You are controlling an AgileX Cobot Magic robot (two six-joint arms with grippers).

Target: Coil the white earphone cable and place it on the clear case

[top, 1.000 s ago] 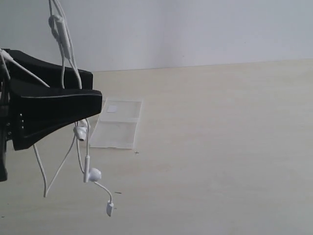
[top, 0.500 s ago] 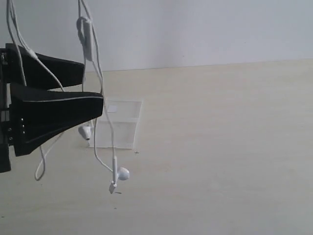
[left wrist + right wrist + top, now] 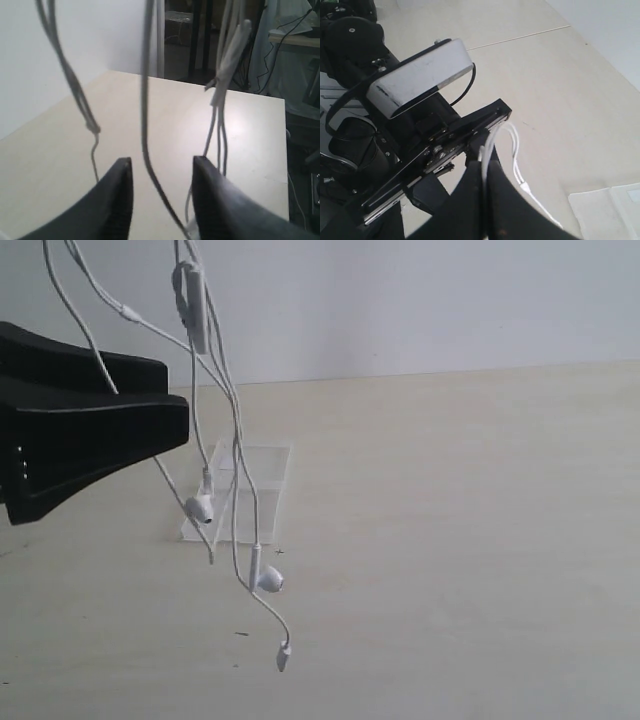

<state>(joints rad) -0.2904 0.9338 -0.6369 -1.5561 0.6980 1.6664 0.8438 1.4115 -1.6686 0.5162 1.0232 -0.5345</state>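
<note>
The white earphone cable (image 3: 238, 455) hangs in loose strands from above the exterior view, inline remote (image 3: 195, 305) high up. One earbud (image 3: 201, 508) dangles in front of the clear case (image 3: 262, 490), the other earbud (image 3: 270, 581) and the plug (image 3: 283, 658) lower. My right gripper (image 3: 485, 161) is shut on bunched strands of the cable (image 3: 513, 140) and is out of the exterior view. My left gripper (image 3: 176, 392) reaches in from the left, beside the strands. In the left wrist view my left gripper (image 3: 161, 162) is open, one strand (image 3: 146, 100) hanging between the fingers without touching.
The clear case lies flat on the pale wooden table (image 3: 450, 540), near the white back wall (image 3: 420, 300). In the right wrist view the left arm and its grey camera (image 3: 420, 77) sit just below the right gripper, with the case corner (image 3: 607, 210) beyond.
The hanging cable has swung to the right, earbuds and plug with it. My left gripper opened wider, then narrowed again, and drew back slightly to the left.
</note>
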